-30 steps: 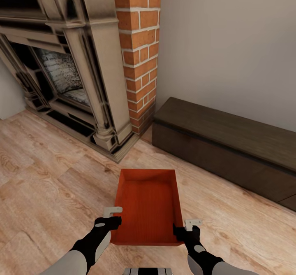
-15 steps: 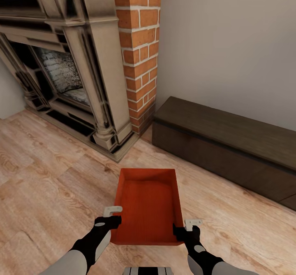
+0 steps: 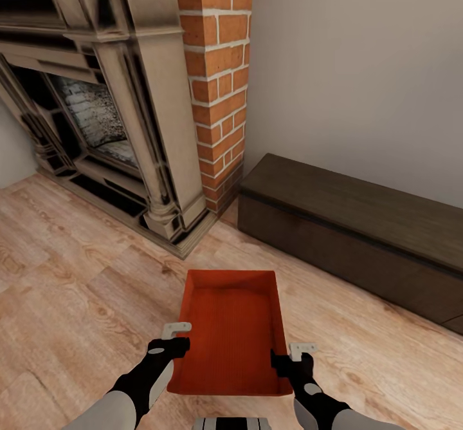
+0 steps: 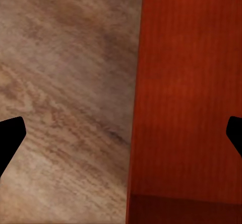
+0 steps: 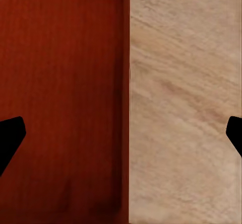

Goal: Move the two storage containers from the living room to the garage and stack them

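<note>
- Left gripper [image 3: 175, 338] and right gripper [image 3: 294, 356] are flanking the container [image 3: 231, 333], jaws spread wide astride its side walls, not clenched.
- Container is sitting between the grippers over the wood floor [image 3: 77, 301].
- Beyond, the bench [image 3: 360, 237] and fireplace [image 3: 116, 108] are standing against the wall.

Orange-red storage container [image 3: 231, 327], light wood-plank floor [image 3: 77, 288], red-brick fireplace [image 3: 215, 82], dark bench [image 3: 347, 224].

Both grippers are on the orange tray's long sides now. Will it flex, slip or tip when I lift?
The tray looks rigid: thin, straight walls, so probably little flex. It is empty, so likely light. Its walls look smooth, and the left gripper and right gripper sit near one end, so the far end may dip or slip.
</note>
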### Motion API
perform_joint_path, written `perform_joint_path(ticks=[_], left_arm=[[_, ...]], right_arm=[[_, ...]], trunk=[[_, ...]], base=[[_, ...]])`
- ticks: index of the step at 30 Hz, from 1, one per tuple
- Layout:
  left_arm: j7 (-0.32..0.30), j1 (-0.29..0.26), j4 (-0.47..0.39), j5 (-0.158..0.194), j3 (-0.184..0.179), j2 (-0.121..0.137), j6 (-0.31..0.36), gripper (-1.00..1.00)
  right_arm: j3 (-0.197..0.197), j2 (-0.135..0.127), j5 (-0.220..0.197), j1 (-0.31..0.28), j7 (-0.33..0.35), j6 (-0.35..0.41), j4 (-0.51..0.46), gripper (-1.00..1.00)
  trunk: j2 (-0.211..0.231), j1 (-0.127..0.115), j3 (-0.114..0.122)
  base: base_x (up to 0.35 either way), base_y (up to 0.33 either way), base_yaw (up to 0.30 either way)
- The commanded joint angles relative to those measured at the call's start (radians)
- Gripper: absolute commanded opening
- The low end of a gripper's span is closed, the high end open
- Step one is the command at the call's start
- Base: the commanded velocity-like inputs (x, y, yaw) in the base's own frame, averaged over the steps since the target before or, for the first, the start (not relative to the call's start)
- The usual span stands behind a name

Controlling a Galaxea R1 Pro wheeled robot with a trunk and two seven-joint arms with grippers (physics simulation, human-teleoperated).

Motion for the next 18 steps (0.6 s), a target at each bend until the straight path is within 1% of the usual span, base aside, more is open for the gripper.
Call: perform_joint_path(ticks=[1, 11, 18], left_arm=[[0.007, 0.0, -0.002, 0.009, -0.008, 0.001, 0.006, 1.0], [0.008, 0.0, 0.003, 0.009, -0.008, 0.0, 0.006, 1.0], [0.01, 0.0, 0.013, 0.01, -0.01, -0.001, 0.02, 1.0]], right_arm=[[0.009, 0.0, -0.007, -0.001, -0.004, -0.003, 0.001, 1.0], [0.009, -0.002, -0.007, -0.001, -0.004, -0.001, 0.001, 1.0], [0.009, -0.002, -0.007, -0.001, -0.004, -0.002, 0.001, 1.0]], trunk=[[0.0, 0.0, -0.001], [0.0, 0.0, -0.001], [0.0, 0.0, -0.001]], base=[[0.015, 0.0, 0.0], [0.002, 0.0, 0.0], [0.0, 0.0, 0.0]])
